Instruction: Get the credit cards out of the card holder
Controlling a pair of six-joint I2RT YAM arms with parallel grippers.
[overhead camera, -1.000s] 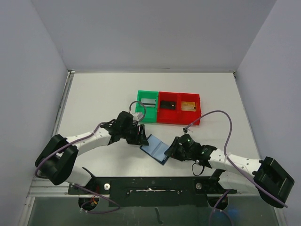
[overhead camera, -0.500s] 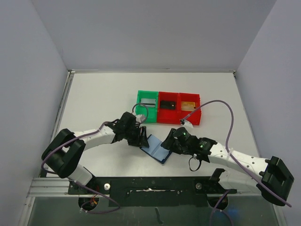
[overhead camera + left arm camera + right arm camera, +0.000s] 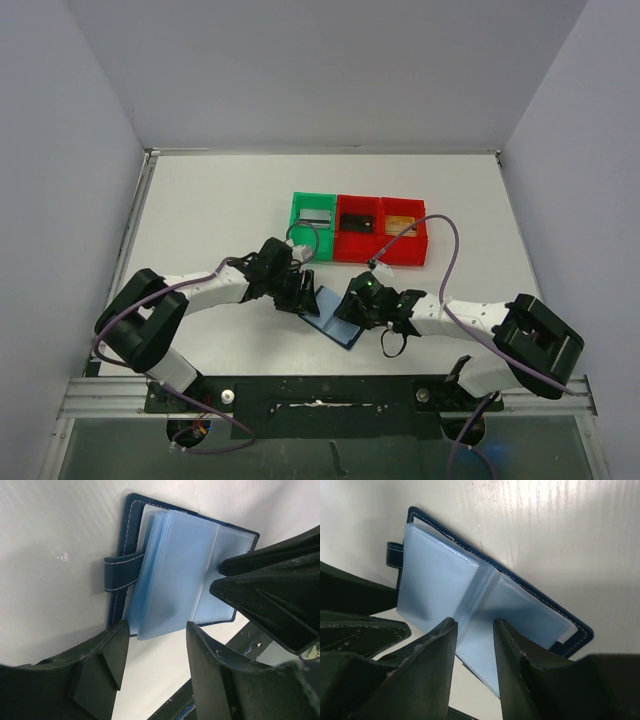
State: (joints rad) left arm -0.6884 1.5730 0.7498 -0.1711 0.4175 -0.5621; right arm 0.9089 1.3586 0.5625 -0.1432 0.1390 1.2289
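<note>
The card holder (image 3: 334,318) lies open on the table, a navy wallet with light blue sleeves; no card shows in it. It also shows in the left wrist view (image 3: 180,575) and the right wrist view (image 3: 485,595). My left gripper (image 3: 305,297) is open and empty at the wallet's left edge, by the strap (image 3: 120,572); it also shows in its wrist view (image 3: 157,630). My right gripper (image 3: 350,308) is open, its fingertips (image 3: 512,640) straddling the sleeves' fold. A silver-grey card (image 3: 316,216), a black card (image 3: 358,222) and a gold-tan card (image 3: 401,224) lie in the bins.
A green bin (image 3: 297,232) and two red bins (image 3: 340,240) (image 3: 422,238) stand in a row just behind the wallet. The right arm's purple cable (image 3: 450,250) loops over the bins' right end. The black base rail (image 3: 320,392) runs along the near edge.
My right arm has swung left and its gripper has come over the wallet's right half. My left gripper has barely moved beside the wallet. The wallet stays open.
</note>
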